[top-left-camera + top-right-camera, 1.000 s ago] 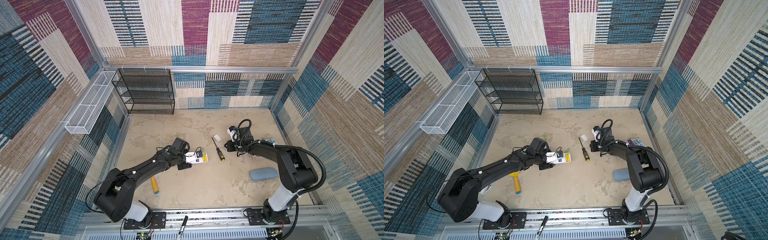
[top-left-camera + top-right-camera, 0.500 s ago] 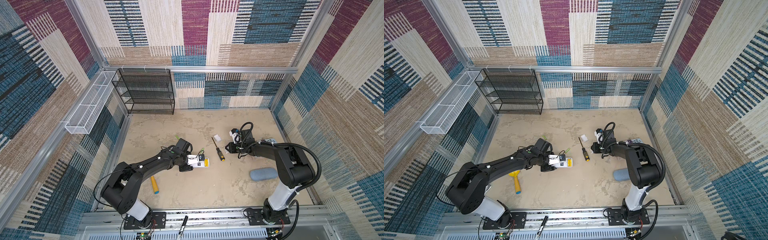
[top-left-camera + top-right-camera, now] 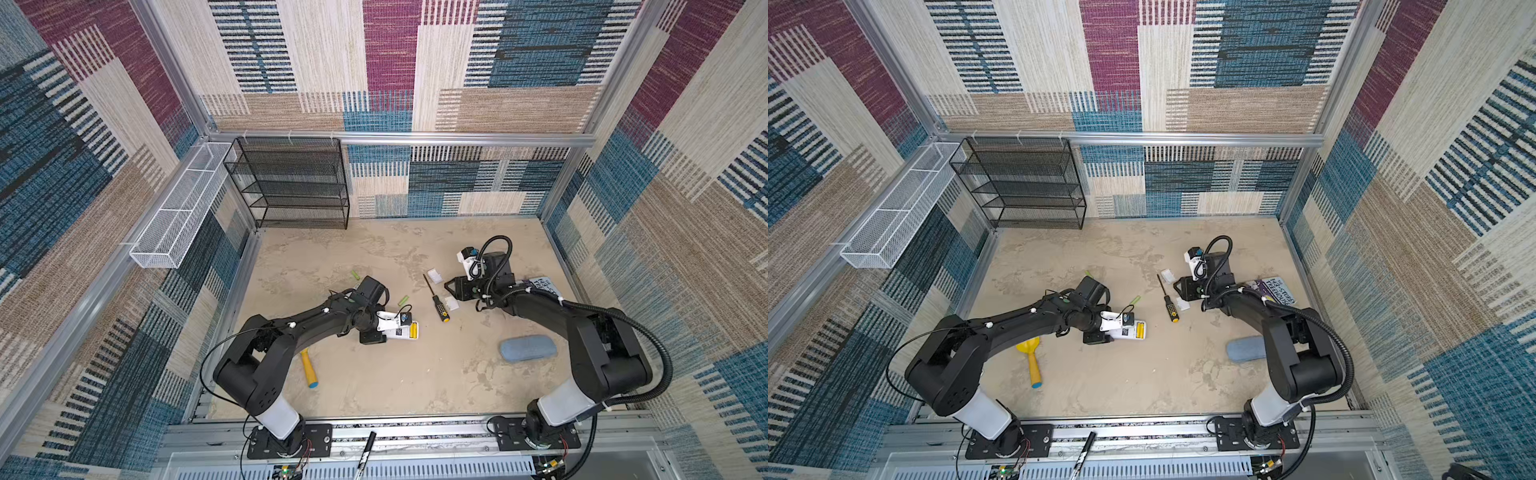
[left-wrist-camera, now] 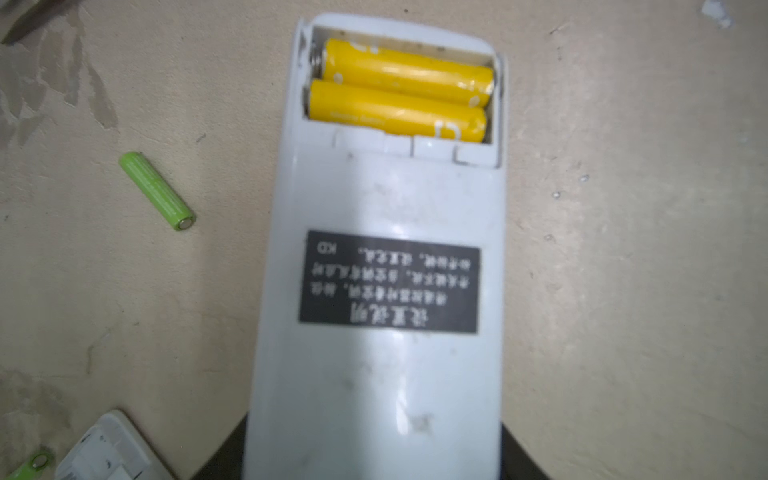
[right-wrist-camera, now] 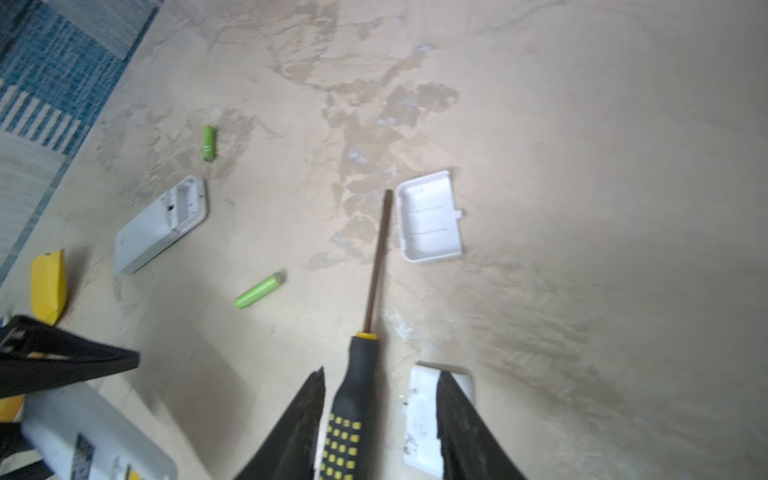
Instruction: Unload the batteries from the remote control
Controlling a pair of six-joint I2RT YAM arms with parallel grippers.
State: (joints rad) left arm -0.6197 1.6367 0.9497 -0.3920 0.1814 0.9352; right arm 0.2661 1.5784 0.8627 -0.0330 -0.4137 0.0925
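Note:
My left gripper [image 3: 384, 330] [image 4: 374, 465] is shut on the white remote control [image 3: 401, 331] [image 3: 1129, 331] [image 4: 386, 291], which lies back-up on the table. Two yellow batteries [image 4: 399, 91] [image 3: 413, 331] sit in its uncovered compartment. Two green batteries [image 3: 355, 274] [image 3: 403, 299] [image 5: 209, 143] [image 5: 259, 291] lie loose on the table. My right gripper [image 5: 381, 372] [image 3: 449, 287] is open. The black-and-yellow screwdriver [image 5: 353, 395] [image 3: 438, 305] lies on the table, beside and below it.
A second white remote [image 5: 160, 226] with an empty compartment lies near the left arm. Two white battery covers [image 5: 430, 216] [image 5: 422, 419] lie by the screwdriver. A blue-grey case [image 3: 528, 348], a book [image 3: 544, 286], a yellow scoop [image 3: 308, 368] and a black wire rack [image 3: 291, 183] are also here.
The right gripper's jaws have opened beside the screwdriver handle. The left gripper has shifted a little toward the front with the remote control.

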